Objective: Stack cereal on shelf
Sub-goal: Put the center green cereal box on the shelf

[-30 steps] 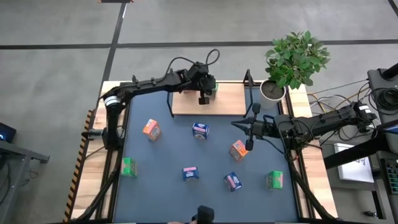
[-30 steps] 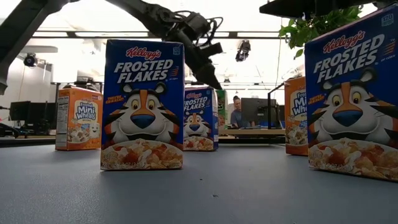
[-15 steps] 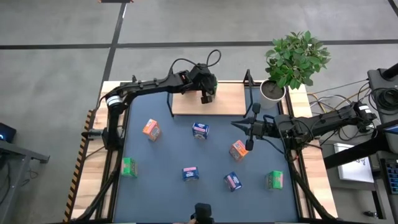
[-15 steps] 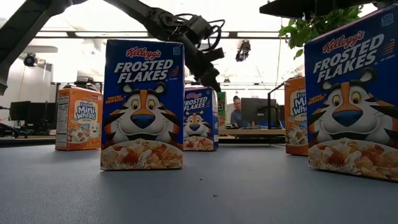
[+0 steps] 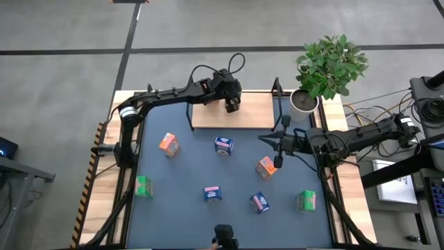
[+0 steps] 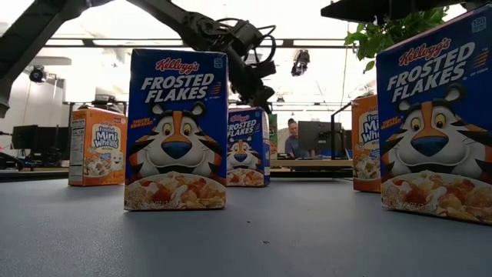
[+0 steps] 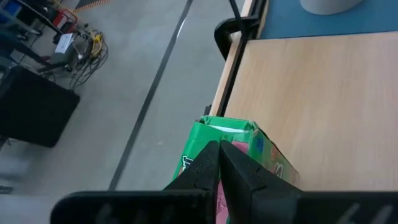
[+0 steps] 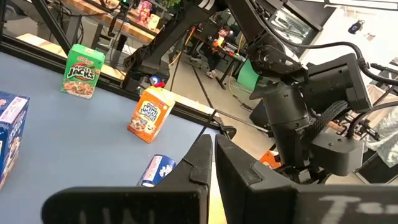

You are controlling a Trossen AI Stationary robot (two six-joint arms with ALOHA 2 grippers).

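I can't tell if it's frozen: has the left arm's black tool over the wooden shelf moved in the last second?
Yes. In the high view the left tool has drifted toward the light-wood shelf board's back edge.

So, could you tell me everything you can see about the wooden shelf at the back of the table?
The shelf is a flat rectangular board of light wood that lies at the far edge of the table. It has a thin black frame with upright black posts at its ends. Its surface looks smooth and mostly bare. The left gripper is above the middle of its back edge, shut, with a green cereal box just beyond its fingertips by the board's edge. Whether that box rests on the wood cannot be seen.
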